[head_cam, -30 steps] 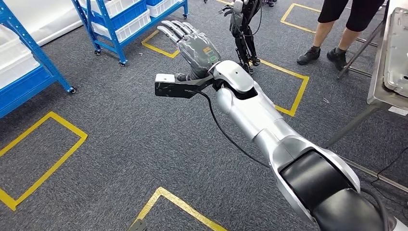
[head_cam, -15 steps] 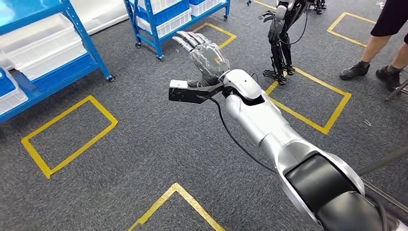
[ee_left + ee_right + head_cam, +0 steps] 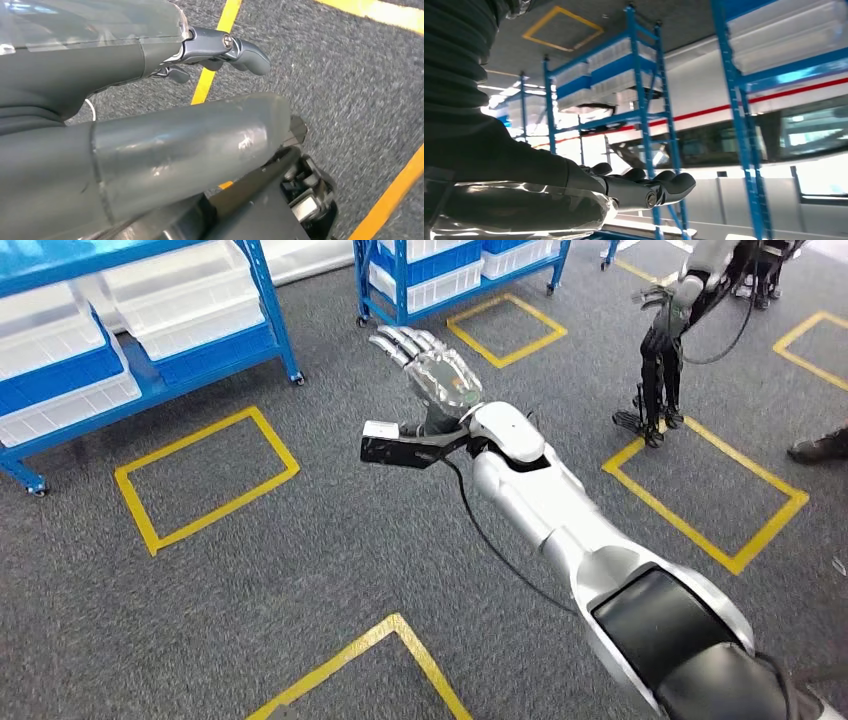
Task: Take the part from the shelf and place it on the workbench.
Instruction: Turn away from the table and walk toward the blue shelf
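Right hand: the right hand is raised out in front of the robot at the end of a silver arm, palm flat, fingers stretched out and apart, holding nothing.
Right wrist: a black camera bracket juts sideways from the wrist, with a thin black cable looping down along the forearm.
Left hand: in the left wrist view the left hand hangs over the carpet, thick grey thumb straight, a dark finger slightly bent, nothing in it.
Floor: grey carpet marked with yellow tape rectangles.
Shelves: a blue wheeled shelf rack stands beyond the right hand, to the left, carrying white and blue bins; a second blue rack stands further back.
Part: I cannot tell which bin holds the part; neither hand has it.
Others: a second humanoid robot stands at the right; a person's dark shoe shows at the edge.
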